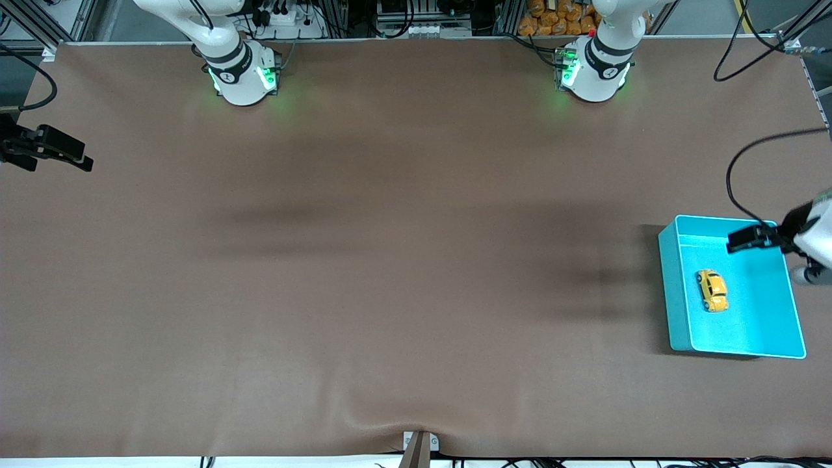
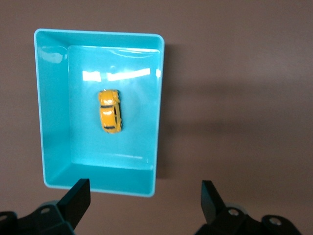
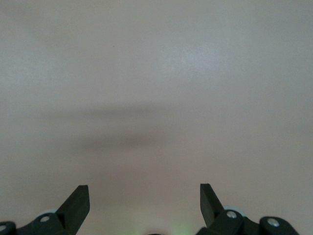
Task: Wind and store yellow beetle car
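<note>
The yellow beetle car point(image 1: 712, 290) lies on the floor of the turquoise bin point(image 1: 671, 292) at the left arm's end of the table. In the left wrist view the car point(image 2: 110, 111) sits mid-floor in the bin point(image 2: 51, 107), apart from its walls. My left gripper point(image 1: 738, 241) hangs open and empty in the air over the bin's edge toward the robots' bases; its fingers point(image 2: 78, 197) stand wide apart around nothing. My right gripper point(image 1: 60, 159) hangs open and empty over the right arm's end of the table. In the right wrist view it point(image 3: 144, 200) shows only bare table.
The brown table mat point(image 1: 390, 260) has a small ripple at its front edge point(image 1: 416, 426). A black cable point(image 1: 741, 175) loops above the bin at the left arm. The two arm bases point(image 1: 244, 75) stand along the table's edge farthest from the front camera.
</note>
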Motion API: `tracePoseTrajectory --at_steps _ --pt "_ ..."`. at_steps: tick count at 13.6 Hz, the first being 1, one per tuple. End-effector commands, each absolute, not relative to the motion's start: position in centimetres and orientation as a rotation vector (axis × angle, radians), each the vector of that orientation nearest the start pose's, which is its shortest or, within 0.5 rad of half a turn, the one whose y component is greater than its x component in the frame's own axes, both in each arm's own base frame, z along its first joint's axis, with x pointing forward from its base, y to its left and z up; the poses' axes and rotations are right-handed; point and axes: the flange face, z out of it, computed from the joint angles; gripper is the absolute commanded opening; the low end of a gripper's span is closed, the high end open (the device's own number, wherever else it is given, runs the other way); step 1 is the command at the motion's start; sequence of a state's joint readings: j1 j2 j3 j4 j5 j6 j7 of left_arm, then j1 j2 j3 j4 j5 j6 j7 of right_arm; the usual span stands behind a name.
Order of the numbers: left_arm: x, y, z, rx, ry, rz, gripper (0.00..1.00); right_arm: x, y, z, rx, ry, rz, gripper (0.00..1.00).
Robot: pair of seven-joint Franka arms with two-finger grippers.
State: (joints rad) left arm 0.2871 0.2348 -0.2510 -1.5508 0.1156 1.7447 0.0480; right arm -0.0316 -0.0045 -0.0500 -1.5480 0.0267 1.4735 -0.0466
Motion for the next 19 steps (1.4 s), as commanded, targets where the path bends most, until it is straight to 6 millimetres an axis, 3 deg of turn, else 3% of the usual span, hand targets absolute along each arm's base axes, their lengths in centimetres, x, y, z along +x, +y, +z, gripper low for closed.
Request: tracePoseTrajectory --at_steps 1,5,8,14,19 --pt "59.3 0.6 56.0 -3.082 0.020 0.077 1.00 54.0 -4.4 63.5 -3.091 0.080 0.095 1.00" --pt "55.7 -4.3 60.6 -3.094 0.036 0.077 1.00 54.1 -4.4 63.5 -3.097 0.074 0.093 1.00" --pt "53.4 -4.5 62.9 -3.117 0.034 0.115 1.00 54.3 -4.5 63.3 -3.097 0.074 0.093 1.00" --pt "52.3 -5.1 65.9 -3.127 0.066 0.117 1.00 54.5 -4.5 63.0 -3.100 0.075 0.096 1.00" --pt "52.1 -6.3 66.8 -3.171 0.093 0.117 1.00 54.6 -4.4 62.9 -3.102 0.071 0.094 1.00"
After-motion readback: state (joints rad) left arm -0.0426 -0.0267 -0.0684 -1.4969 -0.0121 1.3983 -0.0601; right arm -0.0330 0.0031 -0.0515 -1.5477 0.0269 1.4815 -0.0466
